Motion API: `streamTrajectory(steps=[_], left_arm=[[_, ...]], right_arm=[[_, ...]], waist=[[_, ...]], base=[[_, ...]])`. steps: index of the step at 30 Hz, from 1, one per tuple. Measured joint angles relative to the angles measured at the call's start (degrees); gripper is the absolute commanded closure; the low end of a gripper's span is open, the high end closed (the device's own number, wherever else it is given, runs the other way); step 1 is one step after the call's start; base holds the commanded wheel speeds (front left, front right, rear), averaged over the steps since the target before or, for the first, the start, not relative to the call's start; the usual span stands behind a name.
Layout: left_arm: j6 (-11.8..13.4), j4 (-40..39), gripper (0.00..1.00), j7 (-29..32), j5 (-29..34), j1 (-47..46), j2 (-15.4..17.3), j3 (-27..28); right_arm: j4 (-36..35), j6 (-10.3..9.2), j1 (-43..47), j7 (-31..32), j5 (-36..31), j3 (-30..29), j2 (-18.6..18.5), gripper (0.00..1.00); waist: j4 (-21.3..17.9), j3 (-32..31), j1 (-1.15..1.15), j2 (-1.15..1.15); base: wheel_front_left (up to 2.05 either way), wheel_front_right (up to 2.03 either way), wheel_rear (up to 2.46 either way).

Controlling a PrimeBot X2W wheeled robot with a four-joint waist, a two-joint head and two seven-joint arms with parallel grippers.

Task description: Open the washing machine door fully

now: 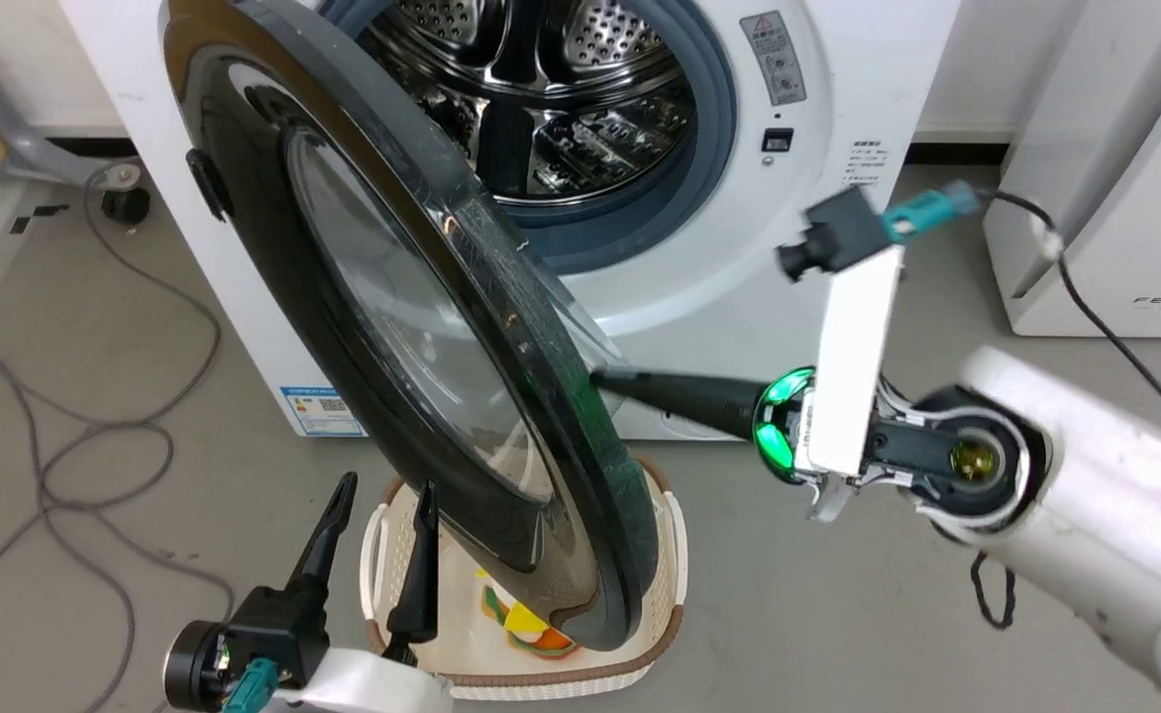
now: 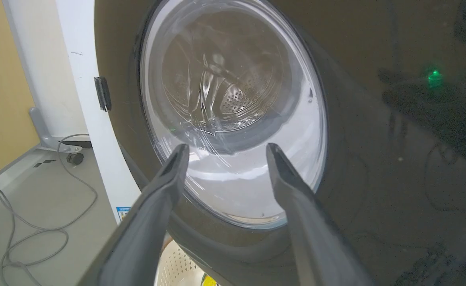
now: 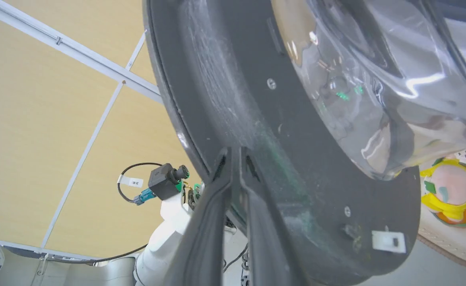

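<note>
Fingers of the right gripper (image 3: 235,153) lie almost together, holding nothing, tips on the matte grey inner face of the washing machine door (image 1: 422,327) near its rim. The left gripper (image 1: 388,485) gapes empty before the glossy outer face. The half-swung door hides much of a pale basket (image 1: 675,555) at the foot of the washing machine (image 1: 838,99).

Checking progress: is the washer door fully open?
Partly open: door stands angled out from the washer, drum visible behind it.
</note>
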Motion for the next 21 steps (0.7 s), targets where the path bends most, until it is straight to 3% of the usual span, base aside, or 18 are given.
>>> streamTrajectory(steps=[1, 10, 14, 17, 21], left_arm=[[0.07, 0.09, 0.0, 0.0, -0.01, 0.19, 0.0, 0.04], [0.51, 1.24, 0.0, 0.0, -0.19, 1.27, -0.05, 0.44], [0.75, 1.65, 0.0, 0.0, -0.58, 1.76, 0.07, 0.93], [1.01, 1.91, 0.0, 0.0, -0.78, 2.01, 0.22, 1.51], [1.49, 2.15, 0.0, 0.0, -1.13, 2.64, 0.31, 2.32]], right_arm=[[-0.21, 0.01, 0.96, -2.66, -0.59, -0.62, -0.01, 0.01], [3.26, 0.01, 14.94, -31.15, -4.7, -5.91, -2.54, 0.0], [6.42, 0.01, 21.7, -36.12, -6.89, -8.51, -3.63, 0.0], [10.74, 0.01, 28.09, -36.31, -12.43, -18.84, -2.43, 0.0], [14.67, 0.01, 37.76, -36.32, -28.29, -34.46, 2.08, 0.0]], waist=[[-0.19, -0.11, 0.0, 0.0], [-2.68, -1.65, 0.0, 0.0], [-4.06, -2.21, 0.0, 0.0], [-5.14, -2.55, 0.01, 0.0], [-6.11, -3.21, 0.0, 0.0]], base=[[0.0, 0.0, 0.0], [0.0, 0.0, 0.0], [0.0, 0.0, 0.0], [0.0, 0.0, 0.0], [0.0, 0.0, 0.0]])
